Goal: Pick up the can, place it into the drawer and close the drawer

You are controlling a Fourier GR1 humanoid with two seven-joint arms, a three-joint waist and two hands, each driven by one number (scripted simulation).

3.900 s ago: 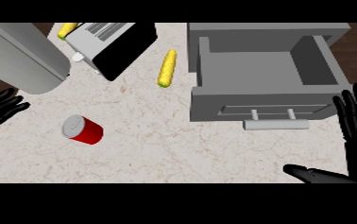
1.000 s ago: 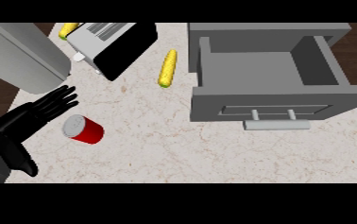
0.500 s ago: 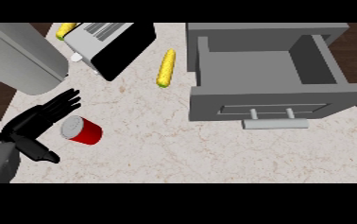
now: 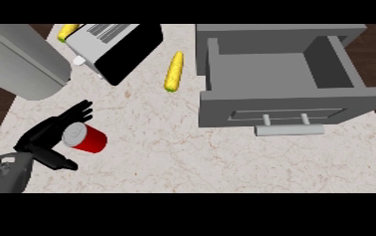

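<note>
- The red cylindrical can [image 4: 86, 138] has a grey metal top that shows at its upper left. It sits on the speckled pale worktop [image 4: 169, 150], close to the left edge and towards the near side.
- The grey box-shaped drawer [image 4: 264, 73] is pulled open, its bare floor showing. Its front panel carries a pale bar handle [image 4: 289, 129]. It lies by the worktop's far right corner, well apart from the can.
</note>
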